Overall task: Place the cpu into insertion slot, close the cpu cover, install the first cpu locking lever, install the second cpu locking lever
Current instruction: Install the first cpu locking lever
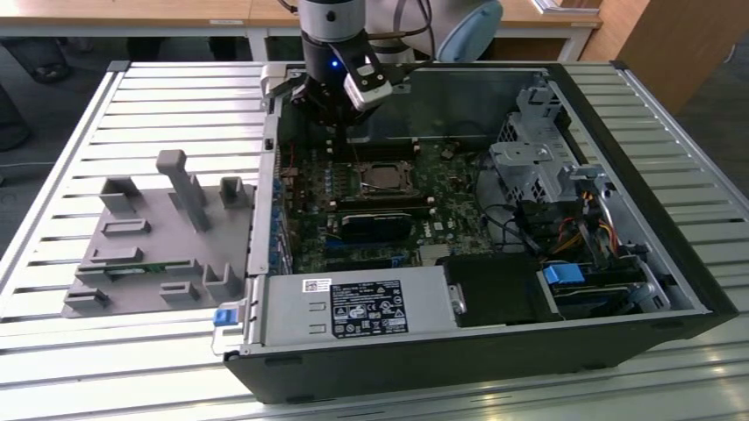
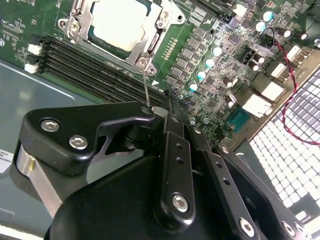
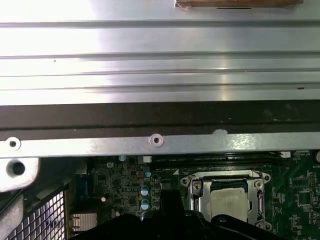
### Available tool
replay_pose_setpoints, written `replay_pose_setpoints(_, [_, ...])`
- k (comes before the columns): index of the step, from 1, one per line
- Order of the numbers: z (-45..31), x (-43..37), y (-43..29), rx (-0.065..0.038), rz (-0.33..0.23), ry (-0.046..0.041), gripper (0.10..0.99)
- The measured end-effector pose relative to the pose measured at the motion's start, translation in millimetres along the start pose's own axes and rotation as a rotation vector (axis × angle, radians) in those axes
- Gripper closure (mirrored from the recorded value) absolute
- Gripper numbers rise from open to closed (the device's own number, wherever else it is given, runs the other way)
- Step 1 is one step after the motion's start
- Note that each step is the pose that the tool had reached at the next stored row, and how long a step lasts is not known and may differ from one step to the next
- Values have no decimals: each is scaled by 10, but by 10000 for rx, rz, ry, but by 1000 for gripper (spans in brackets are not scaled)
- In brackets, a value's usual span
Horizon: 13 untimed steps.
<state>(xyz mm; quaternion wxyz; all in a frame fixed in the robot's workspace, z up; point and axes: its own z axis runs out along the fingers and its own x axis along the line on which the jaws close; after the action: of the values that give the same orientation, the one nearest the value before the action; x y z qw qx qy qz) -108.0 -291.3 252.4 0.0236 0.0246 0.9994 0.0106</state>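
Levers seem all that remains: silvery-tan square cpu [image 2: 120, 25] sits in the black square insertion slot [image 1: 361, 175] under the shut silvery frame cover [image 2: 156, 36], my black claw [image 2: 159, 111], shut and empty, at one raised wire lever [image 2: 145, 85].

Labels present, no print legible

In the exterior view, a black label [image 1: 367, 309] bearing white print and a small white sticker [image 1: 318, 284] are seen on the grey power supply [image 1: 287, 303]; none of their wording can be made out.
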Motion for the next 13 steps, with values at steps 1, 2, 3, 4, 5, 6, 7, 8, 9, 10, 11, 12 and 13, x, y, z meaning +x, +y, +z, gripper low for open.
replay_pose_setpoints(1, [0, 0, 2, 1, 1, 1, 980])
replay_pose_setpoints(2, [1, -1, 4, 2, 1, 3, 980])
replay_pose_setpoints(3, [2, -2, 8, 1, 2, 2, 980])
replay_pose_setpoints(4, [2, -2, 11, 1, 3, 2, 980])
replay_pose_setpoints(5, [3, -2, 16, 1, 2, 2, 980])
replay_pose_setpoints(6, [4, -2, 22, 1, 1, 2, 980])
replay_pose_setpoints(7, [5, -2, 27, 1, 1, 2, 980])
replay_pose_setpoints(8, [5, -3, 31, 1, 2, 2, 980])
replay_pose_setpoints(9, [6, -5, 33, 1, 0, 2, 980])
replay_pose_setpoints(10, [7, -10, 34, -1, -1, 2, 980])
replay_pose_setpoints(11, [8, -18, 35, -1, 0, 2, 980])
replay_pose_setpoints(12, [9, -28, 35, -1, 1, 2, 980])
replay_pose_setpoints(13, [9, -41, 36, 0, 0, 2, 980])
